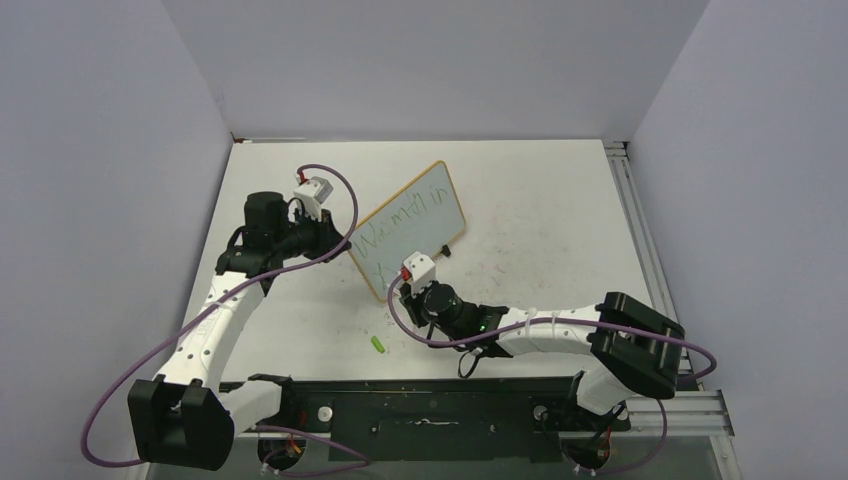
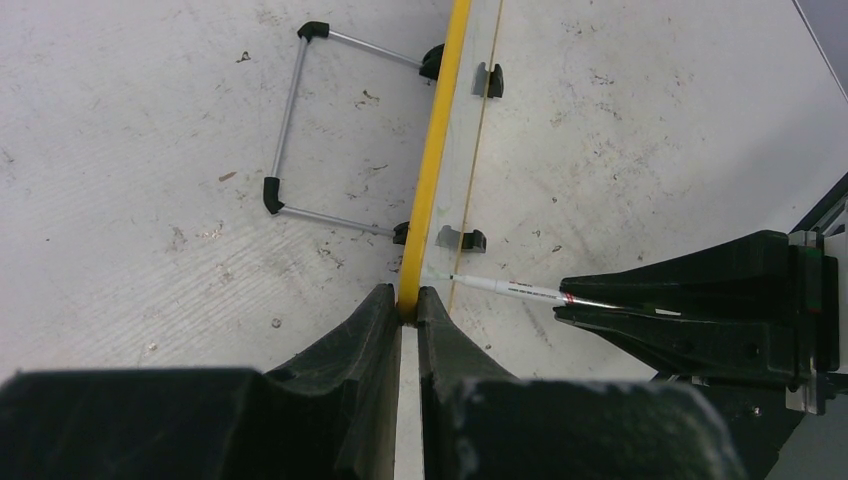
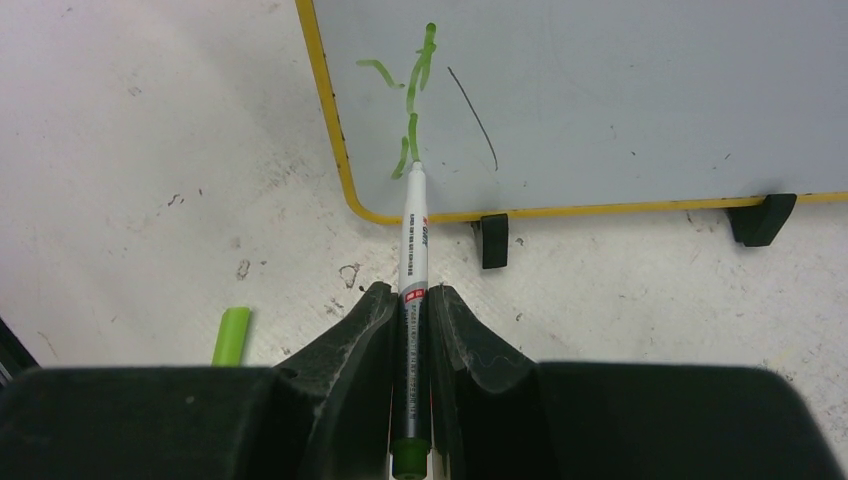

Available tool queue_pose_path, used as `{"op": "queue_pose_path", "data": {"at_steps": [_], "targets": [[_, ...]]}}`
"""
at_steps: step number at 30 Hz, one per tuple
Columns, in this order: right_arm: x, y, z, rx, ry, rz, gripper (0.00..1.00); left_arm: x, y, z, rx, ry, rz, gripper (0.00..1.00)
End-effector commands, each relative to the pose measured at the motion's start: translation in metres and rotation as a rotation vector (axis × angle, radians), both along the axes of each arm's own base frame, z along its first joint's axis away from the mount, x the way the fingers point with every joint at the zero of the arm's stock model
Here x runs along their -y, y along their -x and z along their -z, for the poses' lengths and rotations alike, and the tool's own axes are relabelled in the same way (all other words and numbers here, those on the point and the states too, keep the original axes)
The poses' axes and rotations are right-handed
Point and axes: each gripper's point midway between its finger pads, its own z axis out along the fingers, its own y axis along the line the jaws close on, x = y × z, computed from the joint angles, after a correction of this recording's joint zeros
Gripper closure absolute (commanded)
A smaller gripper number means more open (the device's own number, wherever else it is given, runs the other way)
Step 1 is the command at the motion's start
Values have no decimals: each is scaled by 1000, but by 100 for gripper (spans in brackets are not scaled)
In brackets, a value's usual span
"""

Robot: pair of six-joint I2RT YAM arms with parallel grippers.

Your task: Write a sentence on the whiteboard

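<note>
Yellow-framed white whiteboard [image 3: 650, 100], green sentence [image 1: 398, 226], white marker [image 3: 413, 235] perhaps red-banded, light green cap [image 3: 232, 337]

Left tool [image 2: 408, 305] and right tool [image 3: 412, 300] clamped tight.

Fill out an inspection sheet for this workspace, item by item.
Surface: white table, scuffed and speckled.
Job's things: whiteboard upright on its stand; green sentence, one line across the board, only a few strokes below it; marker tip on the board.
Clutter: green marker cap lying loose on the table near the right arm.
Claws: left claw shut on the whiteboard's yellow frame; right claw shut on the marker.
Cables: purple cables loop along both arms.
Surroundings: plain walls on three sides; metal rail along the right edge.
</note>
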Motion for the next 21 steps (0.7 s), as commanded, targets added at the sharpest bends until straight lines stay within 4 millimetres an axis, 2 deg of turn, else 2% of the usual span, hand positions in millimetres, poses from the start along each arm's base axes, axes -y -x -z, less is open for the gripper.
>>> {"op": "queue_pose_path", "data": {"at_steps": [1,5,8,13,21], "targets": [[1,-3,-21,28,-57,21,95,-1,-1,-6,14,-9,2,100],[3,-7,-45,63,-99,31,95,-1,-2,-5,12,-10,0,100],[6,-19,-59,80,-136,44,95,-1,-2,-5,13,-10,0,100],[6,-34,-68,97,-163,46,95,-1,-2,-5,11,-11,0,100],[-1,-37,-71,103,-179,19,95,-1,-2,-4,9,-11,-1,100]]}}
